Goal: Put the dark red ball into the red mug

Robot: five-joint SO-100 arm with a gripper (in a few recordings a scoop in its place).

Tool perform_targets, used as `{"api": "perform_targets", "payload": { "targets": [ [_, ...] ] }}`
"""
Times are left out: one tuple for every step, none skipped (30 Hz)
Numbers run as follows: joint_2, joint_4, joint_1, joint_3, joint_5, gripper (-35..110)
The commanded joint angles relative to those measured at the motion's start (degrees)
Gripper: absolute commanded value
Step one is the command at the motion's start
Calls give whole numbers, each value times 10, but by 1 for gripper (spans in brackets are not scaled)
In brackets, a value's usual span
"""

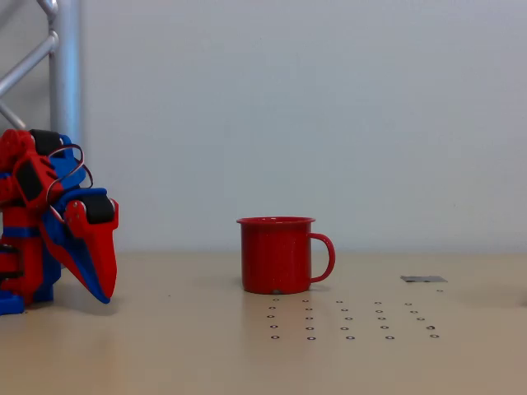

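Observation:
The red mug stands upright on the table near the middle of the fixed view, its loop handle pointing right. The dark red ball is out of view. My red-and-blue gripper hangs at the far left, folded down with its tips pointing at the table, well to the left of the mug. Its two fingers lie together with no gap showing and nothing between them.
A grid of small dark rings is marked on the beige table in front of and to the right of the mug. A small grey flat piece lies at the right. A metal frame post rises behind the arm.

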Motion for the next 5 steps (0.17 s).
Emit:
{"api": "perform_targets", "payload": {
  "targets": [
    [43,2,-4,11,-8,-2],
    [43,2,-4,11,-8,-2],
    [43,2,-4,11,-8,-2],
    [43,2,-4,11,-9,-2],
    [43,2,-4,11,-9,-2]
  ]
}}
